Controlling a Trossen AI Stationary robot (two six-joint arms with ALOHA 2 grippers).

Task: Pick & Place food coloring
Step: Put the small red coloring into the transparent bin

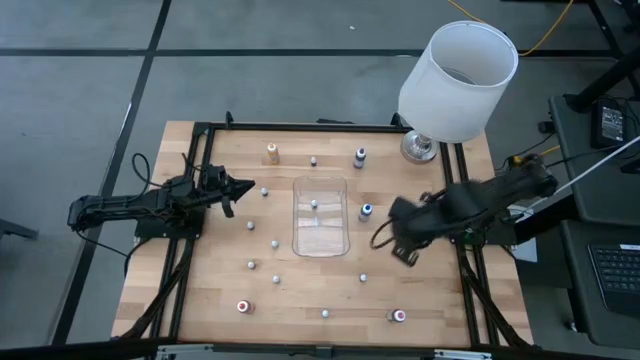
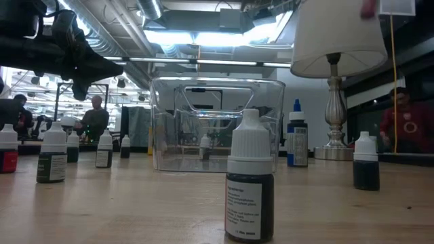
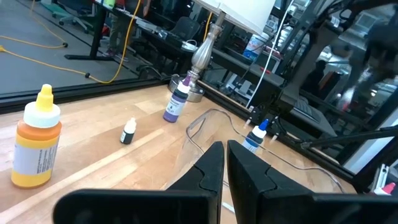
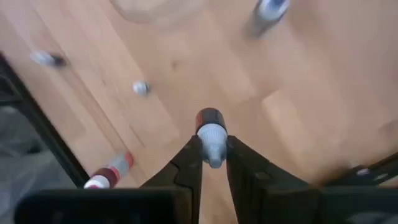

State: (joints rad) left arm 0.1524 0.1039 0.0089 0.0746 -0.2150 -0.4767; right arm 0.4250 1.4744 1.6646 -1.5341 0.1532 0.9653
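Bottle [image 4: 211, 132] with a white cap and dark body sits pinched between your right gripper's [image 4: 213, 163] fingers, gripped at the cap. Seen from the wrist, its long axis runs straight out from the fingertips, cap toward the gripper, dark body pointing away toward the wooden table [image 1: 300, 290]. It looks lifted off the wood, but you can't tell that for sure.

In the high view your right gripper [image 1: 405, 252] hangs over the table's right half, just right of the clear tray [image 1: 320, 216] and near a blue-capped bottle [image 1: 366, 211].

The remaining food coloring bottles stand upright, caps up, scattered around the tray: an orange one [image 1: 271, 153] and a purple one [image 1: 360, 156] at the far edge, two red ones [image 1: 243, 306] [image 1: 399, 316] at the near edge, small whitish ones in between. One small bottle [image 1: 314, 205] stands inside the tray.

Your left gripper [image 1: 240, 187] waits over the table's left side, fingers pressed together with nothing between them, pointed toward the tray.

White lamp [image 1: 455, 85] stands at the far right corner.
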